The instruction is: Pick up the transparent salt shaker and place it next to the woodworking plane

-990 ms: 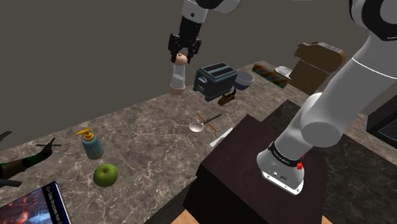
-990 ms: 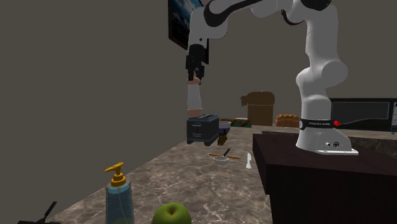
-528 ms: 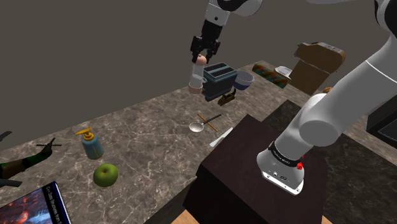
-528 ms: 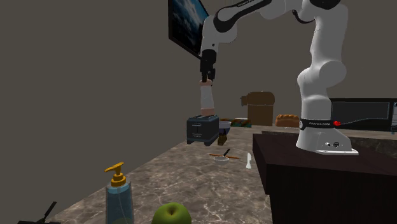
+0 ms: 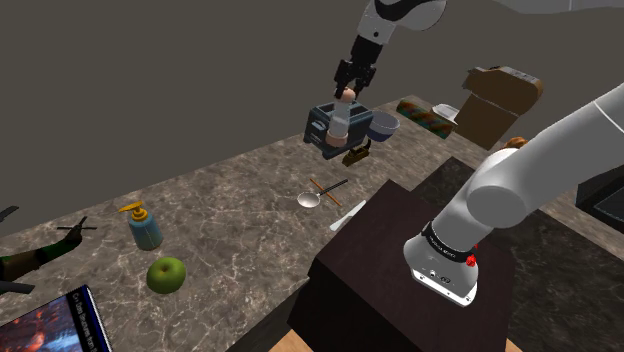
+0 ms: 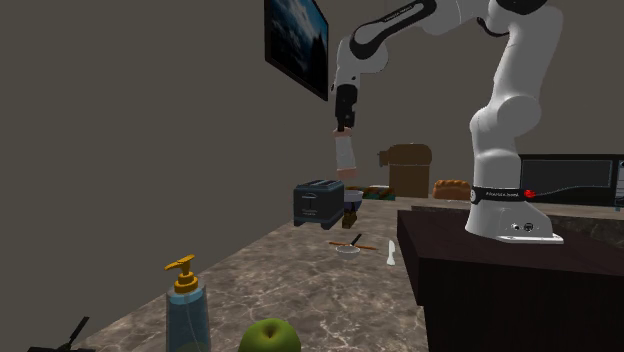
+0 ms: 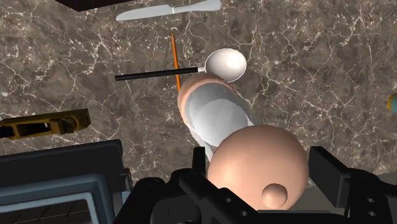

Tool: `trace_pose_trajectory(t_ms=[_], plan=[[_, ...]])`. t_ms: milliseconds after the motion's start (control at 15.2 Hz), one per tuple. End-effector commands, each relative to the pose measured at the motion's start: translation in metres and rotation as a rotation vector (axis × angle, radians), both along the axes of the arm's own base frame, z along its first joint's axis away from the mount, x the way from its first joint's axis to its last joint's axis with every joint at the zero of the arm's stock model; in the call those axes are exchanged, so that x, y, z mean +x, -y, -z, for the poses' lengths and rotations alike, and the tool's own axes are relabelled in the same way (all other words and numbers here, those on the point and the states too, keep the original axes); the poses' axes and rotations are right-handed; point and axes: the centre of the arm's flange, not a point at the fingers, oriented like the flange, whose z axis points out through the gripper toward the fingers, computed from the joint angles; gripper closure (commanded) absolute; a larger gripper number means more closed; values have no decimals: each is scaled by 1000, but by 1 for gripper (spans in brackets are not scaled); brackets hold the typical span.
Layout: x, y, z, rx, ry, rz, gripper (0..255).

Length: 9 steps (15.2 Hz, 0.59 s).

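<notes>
- Carried further toward the shoulder view's right over the last second: all-black two-finger gripper [image 5: 347, 88] and clear-bodied salt shaker with a pinkish domed cap and pinkish base [image 5: 340, 118], earlier out over bare counter, now overlapping the dark blue-grey toaster [image 5: 318, 128] in that view.
- Clamped on the shaker's rounded cap, one black finger on each side, as seen from the wrist [image 7: 261, 168].
- Hanging roughly upright below the gripper [image 6: 343, 128], base downward, well clear of the brown marbled counter [image 5: 230, 200].
- Seen in the second exterior view above the toaster [image 6: 319, 203] and a little toward that view's right, shaker [image 6: 346, 155] not touching it.
- Looking down along the shaker [image 7: 219, 114]: counter beneath, and a round-bowled white spoon with a thin black handle [image 7: 224, 62] just past the shaker's base.
- Off to one side of the shaker, toaster [image 7: 57, 184] and, beyond it, the yellow-brown woodworking plane [image 7: 48, 123].
- Resting on the counter just beside the toaster, on its near side in the shoulder view: the plane [image 5: 356, 155], lower than the held shaker.
</notes>
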Motion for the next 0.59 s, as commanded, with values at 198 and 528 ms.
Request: trace_pose_trajectory(t_ms=[198, 528], plan=[[-34, 56, 0, 1, 0, -2, 255], [-66, 114, 0, 1, 0, -2, 255]])
